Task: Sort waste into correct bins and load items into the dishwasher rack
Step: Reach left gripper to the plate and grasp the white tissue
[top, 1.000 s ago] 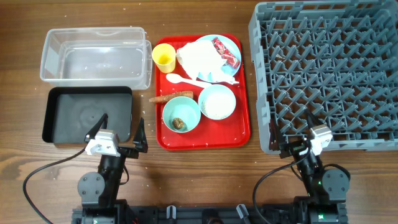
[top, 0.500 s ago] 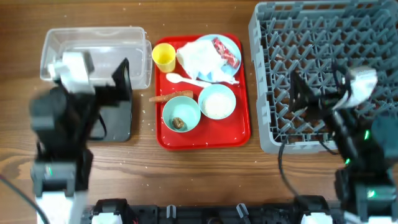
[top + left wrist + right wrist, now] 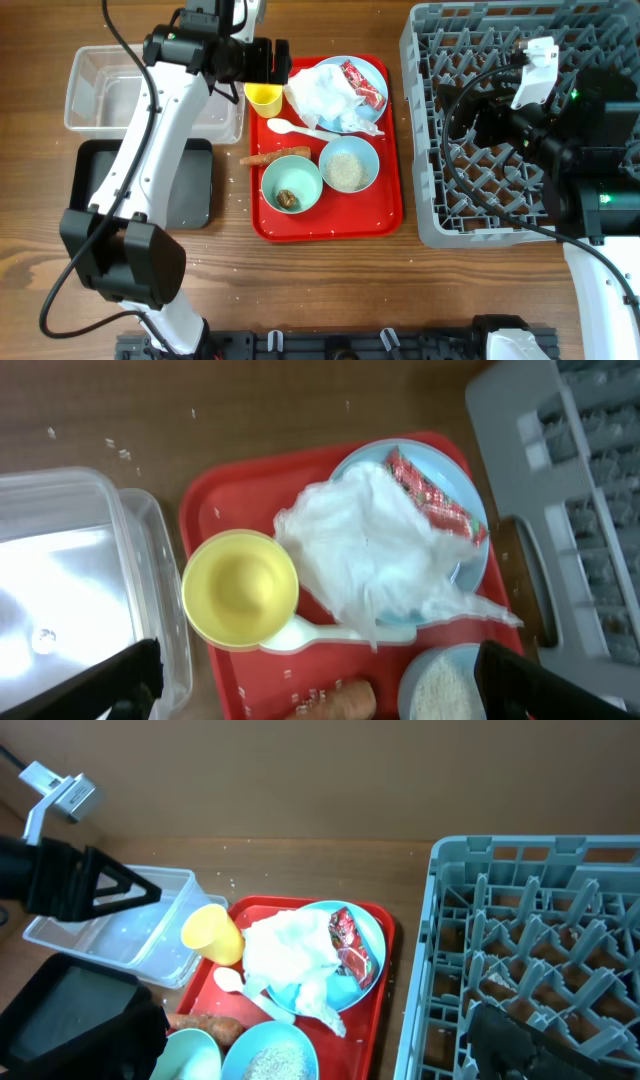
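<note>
Brown lump (image 3: 286,198) visible overhead only, yellow cup (image 3: 240,588) close from left wrist

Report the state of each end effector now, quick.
Left end effector: open, holding nothing.
Right end effector: open, holding nothing.

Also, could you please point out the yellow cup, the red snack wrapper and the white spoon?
yellow cup (image 3: 240,588), left wrist view, on its inside bottom.
red snack wrapper (image 3: 436,506), left wrist view, on the middle of its printed face.
white spoon (image 3: 278,125), overhead view, on its bowl end.
</note>
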Robot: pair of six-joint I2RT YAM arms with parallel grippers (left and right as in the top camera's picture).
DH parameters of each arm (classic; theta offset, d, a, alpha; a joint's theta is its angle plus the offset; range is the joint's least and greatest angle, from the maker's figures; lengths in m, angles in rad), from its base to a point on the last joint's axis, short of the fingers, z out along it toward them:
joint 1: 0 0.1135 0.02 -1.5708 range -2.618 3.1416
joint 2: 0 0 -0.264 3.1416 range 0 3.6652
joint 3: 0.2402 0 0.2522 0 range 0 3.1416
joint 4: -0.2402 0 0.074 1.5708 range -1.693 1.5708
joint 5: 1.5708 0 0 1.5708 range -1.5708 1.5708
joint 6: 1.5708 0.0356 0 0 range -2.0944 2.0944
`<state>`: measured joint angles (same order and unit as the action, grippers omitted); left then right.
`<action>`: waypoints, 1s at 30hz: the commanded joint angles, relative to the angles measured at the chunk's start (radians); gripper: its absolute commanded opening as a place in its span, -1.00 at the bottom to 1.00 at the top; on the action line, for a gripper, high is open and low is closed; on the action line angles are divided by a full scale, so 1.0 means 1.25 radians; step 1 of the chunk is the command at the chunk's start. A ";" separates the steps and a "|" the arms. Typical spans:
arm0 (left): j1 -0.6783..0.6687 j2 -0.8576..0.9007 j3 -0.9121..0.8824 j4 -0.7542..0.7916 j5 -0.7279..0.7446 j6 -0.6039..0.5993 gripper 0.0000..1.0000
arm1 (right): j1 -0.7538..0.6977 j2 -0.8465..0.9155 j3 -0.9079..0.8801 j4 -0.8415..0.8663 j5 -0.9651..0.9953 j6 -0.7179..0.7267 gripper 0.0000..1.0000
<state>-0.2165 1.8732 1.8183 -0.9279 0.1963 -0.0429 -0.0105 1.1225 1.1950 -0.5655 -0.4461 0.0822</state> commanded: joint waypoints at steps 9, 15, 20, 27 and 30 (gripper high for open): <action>-0.123 -0.025 -0.017 -0.242 0.040 -0.024 0.80 | -0.002 0.098 0.016 -0.070 -0.021 0.039 1.00; -0.271 -0.025 -0.205 -0.099 -0.137 -0.251 0.54 | -0.002 0.136 0.016 -0.072 -0.021 0.039 0.99; -0.272 -0.001 -0.237 0.260 -0.144 -0.171 0.99 | -0.002 0.136 0.016 -0.071 -0.016 0.040 0.99; -0.240 0.311 0.086 0.257 -0.164 -0.002 1.00 | -0.002 0.136 0.016 -0.125 -0.022 0.042 0.99; -0.237 0.371 0.101 0.307 -0.161 0.023 1.00 | -0.002 0.136 0.016 -0.124 -0.021 0.042 0.99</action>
<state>-0.5209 2.2879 1.9106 -0.5735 0.0044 -0.0681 -0.0105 1.2915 1.1965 -0.7212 -0.4534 0.1276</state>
